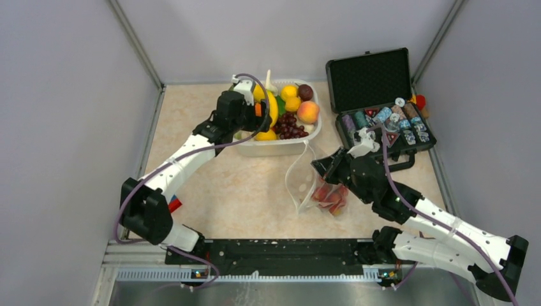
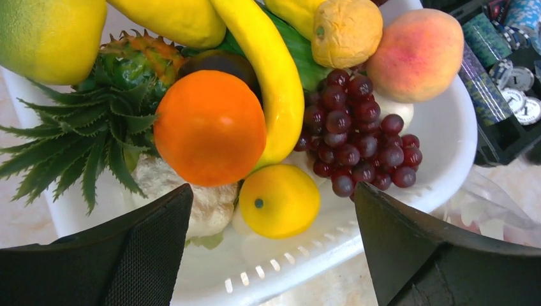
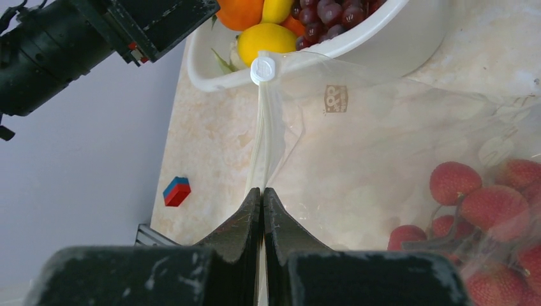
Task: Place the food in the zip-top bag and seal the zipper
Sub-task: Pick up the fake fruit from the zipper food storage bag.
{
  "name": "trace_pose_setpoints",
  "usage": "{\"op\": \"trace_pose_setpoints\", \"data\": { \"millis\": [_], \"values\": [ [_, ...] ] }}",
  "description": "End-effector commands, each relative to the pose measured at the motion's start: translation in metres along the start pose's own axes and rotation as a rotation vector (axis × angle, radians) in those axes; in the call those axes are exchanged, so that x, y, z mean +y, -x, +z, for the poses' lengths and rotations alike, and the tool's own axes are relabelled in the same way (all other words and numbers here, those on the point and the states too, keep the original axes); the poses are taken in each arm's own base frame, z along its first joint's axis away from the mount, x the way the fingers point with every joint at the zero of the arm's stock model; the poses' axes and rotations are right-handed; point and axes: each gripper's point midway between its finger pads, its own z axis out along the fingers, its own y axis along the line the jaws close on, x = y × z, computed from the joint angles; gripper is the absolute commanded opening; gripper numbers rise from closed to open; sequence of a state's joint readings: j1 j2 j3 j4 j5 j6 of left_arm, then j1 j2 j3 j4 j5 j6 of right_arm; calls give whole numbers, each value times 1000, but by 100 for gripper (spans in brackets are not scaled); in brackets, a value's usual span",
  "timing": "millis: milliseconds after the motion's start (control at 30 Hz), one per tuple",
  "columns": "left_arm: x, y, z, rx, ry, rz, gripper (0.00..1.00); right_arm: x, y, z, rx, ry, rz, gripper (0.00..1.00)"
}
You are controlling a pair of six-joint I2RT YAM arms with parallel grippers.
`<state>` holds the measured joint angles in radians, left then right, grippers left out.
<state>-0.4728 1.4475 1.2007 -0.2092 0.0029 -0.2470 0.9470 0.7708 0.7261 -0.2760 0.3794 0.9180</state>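
Observation:
The clear zip-top bag (image 1: 303, 182) lies in front of the white tub (image 1: 281, 148) and holds red lychees (image 1: 329, 196), also seen in the right wrist view (image 3: 494, 204). My right gripper (image 3: 261, 190) is shut on the bag's whitish zipper (image 3: 260, 134), below its white slider (image 3: 263, 69). My left gripper (image 2: 271, 188) is open and empty, just above the tub's near rim (image 2: 306, 255). Beyond its fingertips lie a lemon (image 2: 279, 199), an orange (image 2: 210, 127), a banana (image 2: 271, 83), grapes (image 2: 360, 134) and a peach (image 2: 415, 54).
An open black case (image 1: 383, 108) of poker chips stands right of the tub, close behind my right gripper (image 1: 323, 167). A small red-and-blue block (image 1: 173, 203) lies by the left arm's base. A toy pineapple (image 2: 127, 70) fills the tub's left side. Grey walls enclose the table.

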Motion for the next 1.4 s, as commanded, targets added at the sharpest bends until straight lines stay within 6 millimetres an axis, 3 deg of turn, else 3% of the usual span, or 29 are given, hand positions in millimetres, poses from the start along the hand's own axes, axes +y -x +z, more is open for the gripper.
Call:
{"op": "trace_pose_setpoints", "data": {
  "millis": [0,200,500,667,933,1167,1367],
  "values": [
    [1,33,12,-90,33,-20,96,9,7,-2,-32,46,28,0],
    [24,28,27,-85,155,-16,95,10,7,-2,-30,43,31,0],
    [27,6,58,-41,155,-41,93,10,1,3,-9,43,30,0],
    [33,4,59,-49,191,-56,90,10,1,2,-9,43,29,0],
    [33,17,65,-114,193,-64,93,9,2,-1,-16,46,32,0],
    [34,-1,66,-78,183,-62,66,7,3,-4,-26,49,47,0],
    [37,-4,57,-74,193,-50,55,8,4,-5,-27,54,48,0]
  ]
}}
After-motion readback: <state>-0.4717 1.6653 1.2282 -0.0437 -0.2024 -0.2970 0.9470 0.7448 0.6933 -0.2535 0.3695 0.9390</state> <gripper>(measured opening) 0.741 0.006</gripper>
